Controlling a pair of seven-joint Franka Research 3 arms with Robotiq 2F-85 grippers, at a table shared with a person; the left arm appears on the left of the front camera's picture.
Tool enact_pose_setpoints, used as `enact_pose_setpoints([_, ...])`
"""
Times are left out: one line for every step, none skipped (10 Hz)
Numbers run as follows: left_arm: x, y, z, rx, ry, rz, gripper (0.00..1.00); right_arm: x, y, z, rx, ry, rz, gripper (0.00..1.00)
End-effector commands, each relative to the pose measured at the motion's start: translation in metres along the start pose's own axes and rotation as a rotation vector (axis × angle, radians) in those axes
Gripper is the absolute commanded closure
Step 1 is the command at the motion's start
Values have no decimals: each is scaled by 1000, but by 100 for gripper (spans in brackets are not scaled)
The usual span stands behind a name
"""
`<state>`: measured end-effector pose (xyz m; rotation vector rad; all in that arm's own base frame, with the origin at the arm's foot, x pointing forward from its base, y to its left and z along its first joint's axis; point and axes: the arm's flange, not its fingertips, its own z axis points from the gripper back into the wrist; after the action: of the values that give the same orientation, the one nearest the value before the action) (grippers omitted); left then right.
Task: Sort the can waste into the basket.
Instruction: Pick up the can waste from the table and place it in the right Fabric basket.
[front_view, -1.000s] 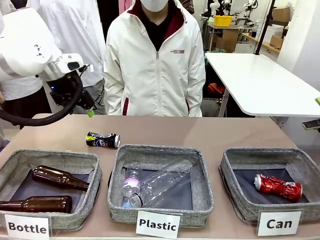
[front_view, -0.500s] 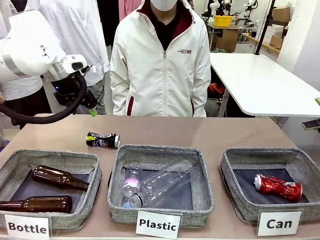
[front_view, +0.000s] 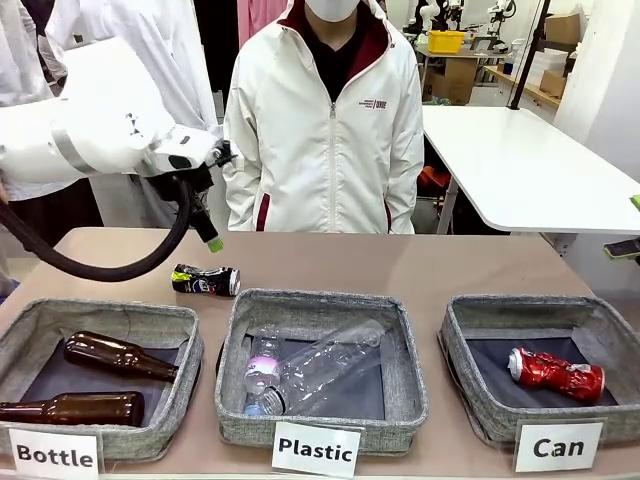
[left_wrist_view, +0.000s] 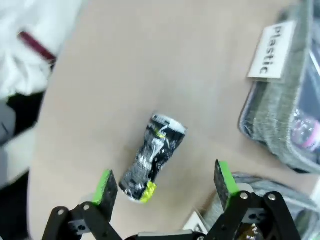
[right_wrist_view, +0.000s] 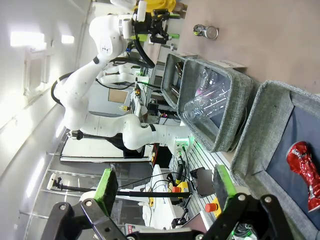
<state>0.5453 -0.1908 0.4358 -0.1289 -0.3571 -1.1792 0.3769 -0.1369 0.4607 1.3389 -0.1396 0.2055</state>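
Here the left hand (left_wrist_view: 165, 182) hangs over the tabletop (front_view: 430, 262) with its two green-padded fingers (left_wrist_view: 105, 186) spread wide and gripping nothing. The black can (left_wrist_view: 152, 157), crushed and printed in yellow-green and white, lies on its side on the bare tabletop below that hand. In the left wrist view it sits between the two fingers and closer to the left one. From the front, one green fingertip of the left hand shows just above the can and clear of it. The can rests beyond the far rims of the Bottle basket (front_view: 100, 308) and the Plastic basket (front_view: 320, 298), near the gap between them.

The right hand (right_wrist_view: 164, 182) is also spread wide and empty. Its wrist view looks sideways across the row of baskets.

The Can basket (front_view: 540, 308) stands at the robot's right end of the row, with a white card (front_view: 558, 446) reading "Can" in front of it. The red can (front_view: 556, 373), shiny and crumpled, lies on that basket's dark floor. Two brown glass bottles (front_view: 120, 356) lie in the Bottle basket, and clear plastic bottles (front_view: 320, 365) lie in the Plastic basket. A person (front_view: 325, 130) in a white jacket stands at the far side of the tabletop.
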Motion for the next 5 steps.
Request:
enact_pose_setpoints([-11,5,-8,29,-49,-168,0,-1,2,2,5,6,16,0])
enact_pose_setpoints([-7,7,-15,22,-22,-272,0,-1,2,2,5,6,16,0])
enact_pose_setpoints([-4,10,-23,6,7,-338,0,-1,2,2,5,6,16,0])
enact_pose_setpoints([-2,18,-31,-7,53,-337,0,-1,2,2,5,6,16,0])
enact_pose_setpoints([-1,25,-41,-45,94,-345,0,-1,2,2,5,6,16,0])
